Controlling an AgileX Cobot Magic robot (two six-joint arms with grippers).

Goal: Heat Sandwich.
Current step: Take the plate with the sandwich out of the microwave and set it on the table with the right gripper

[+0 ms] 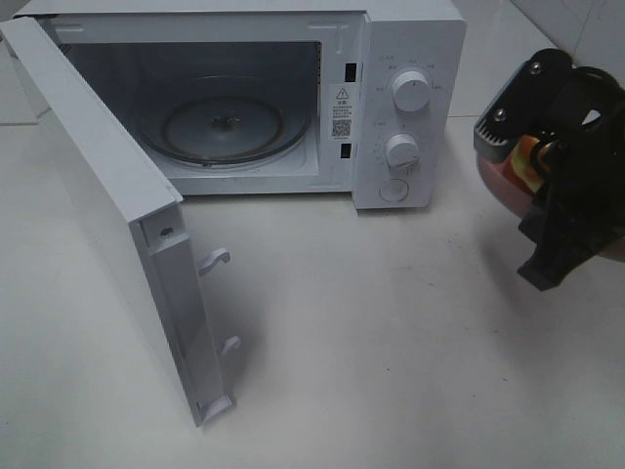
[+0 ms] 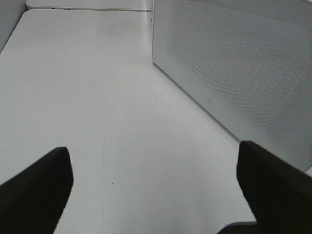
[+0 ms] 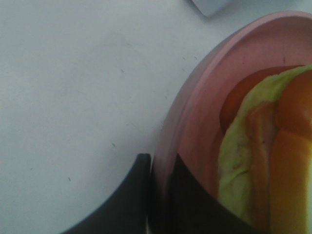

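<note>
Right black gripper (image 3: 158,195) pinching the rim of the round pink plastic-looking plate (image 3: 195,112), one finger (image 3: 122,204) outside the lip, the other inside. Small layered sandwich (image 3: 273,161), pale yellow-green filling with orange and brown showing, sitting on that plate, at about 3 o'clock in the high view, well right of the white microwave (image 1: 410,107) and mostly hidden behind the arm. Left black gripper (image 2: 156,195) spread wide, holding nothing, hovering over the white tabletop (image 2: 97,97) beside the outer face of the microwave's open door.

Microwave door (image 1: 117,225) swung fully open at 9 o'clock, round glass turntable (image 1: 225,127) bare.

Handling call: treating the sandwich as light, soft and loosely stacked, likely shifting or toppling under tilt. Not gripping the bread, gripping the stiff plate rim instead. Rim grip off-centre, so plate probably sagging away from the fingers; smooth lip possibly slipping. Keeping level, moving slowly.
</note>
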